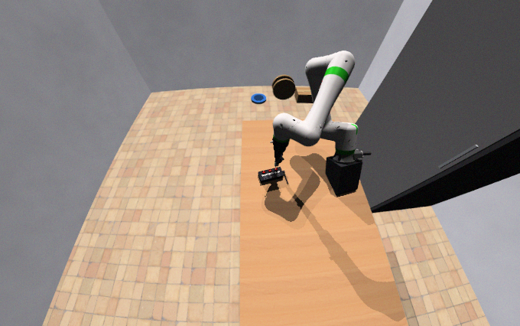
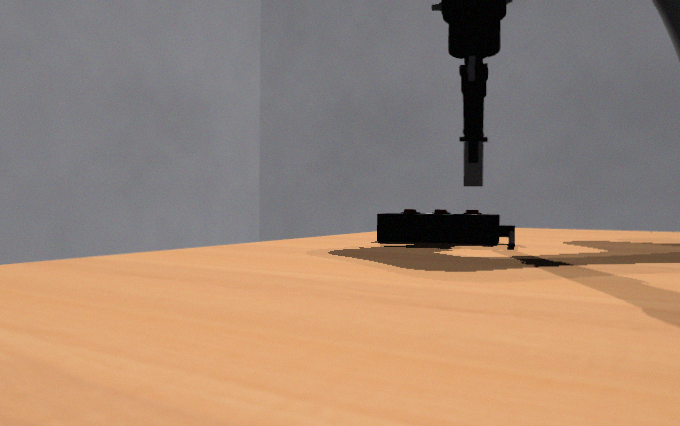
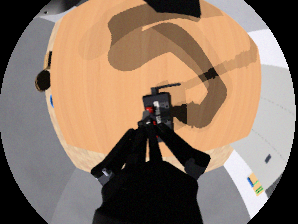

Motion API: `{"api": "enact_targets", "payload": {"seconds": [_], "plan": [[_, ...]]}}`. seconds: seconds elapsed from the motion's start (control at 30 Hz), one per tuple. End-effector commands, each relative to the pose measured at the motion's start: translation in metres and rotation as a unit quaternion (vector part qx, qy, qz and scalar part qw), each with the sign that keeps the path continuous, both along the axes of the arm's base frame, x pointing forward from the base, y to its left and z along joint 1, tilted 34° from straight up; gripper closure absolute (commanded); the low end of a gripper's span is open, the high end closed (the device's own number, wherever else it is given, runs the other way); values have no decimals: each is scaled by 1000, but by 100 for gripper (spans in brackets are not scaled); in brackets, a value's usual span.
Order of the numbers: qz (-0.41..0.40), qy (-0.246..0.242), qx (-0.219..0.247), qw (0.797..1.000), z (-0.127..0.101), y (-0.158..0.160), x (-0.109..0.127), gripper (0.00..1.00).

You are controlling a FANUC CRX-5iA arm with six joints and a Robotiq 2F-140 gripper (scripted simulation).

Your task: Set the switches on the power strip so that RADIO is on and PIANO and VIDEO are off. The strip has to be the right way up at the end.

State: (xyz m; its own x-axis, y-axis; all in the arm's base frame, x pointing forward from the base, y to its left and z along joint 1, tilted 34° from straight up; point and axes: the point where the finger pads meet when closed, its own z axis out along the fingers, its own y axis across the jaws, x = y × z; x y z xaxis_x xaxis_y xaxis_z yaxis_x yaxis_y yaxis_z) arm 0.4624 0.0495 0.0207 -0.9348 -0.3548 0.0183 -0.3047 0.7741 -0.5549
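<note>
The black power strip (image 1: 271,175) lies flat on the wooden table, right way up, with three red switches along its top. In the low side view the power strip (image 2: 439,228) shows three small bumps on top and a short plug stub at its right end. My gripper (image 2: 472,176) is shut on nothing and hangs straight down, a short way above the strip's right-hand switch, clear of it. In the overhead view the gripper (image 1: 277,160) is just behind the strip. In the wrist view the shut gripper (image 3: 153,129) points at the strip (image 3: 158,111). The labels are too small to read.
The robot's black base (image 1: 343,174) stands on the table's right side. A blue dish (image 1: 258,98), a round wooden object (image 1: 283,86) and a wooden box (image 1: 303,92) lie on the tiled floor beyond the table. A dark wall (image 1: 441,115) rises at the right.
</note>
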Motion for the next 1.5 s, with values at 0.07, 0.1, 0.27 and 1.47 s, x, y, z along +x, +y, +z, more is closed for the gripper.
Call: {"api": "enact_targets", "payload": {"seconds": [0.07,0.1,0.27,1.47], "plan": [[0,0,0,1000,0,0,0,100],[0,0,0,1000,0,0,0,100],[0,0,0,1000,0,0,0,100],[0,0,0,1000,1,52,78,100]]}}
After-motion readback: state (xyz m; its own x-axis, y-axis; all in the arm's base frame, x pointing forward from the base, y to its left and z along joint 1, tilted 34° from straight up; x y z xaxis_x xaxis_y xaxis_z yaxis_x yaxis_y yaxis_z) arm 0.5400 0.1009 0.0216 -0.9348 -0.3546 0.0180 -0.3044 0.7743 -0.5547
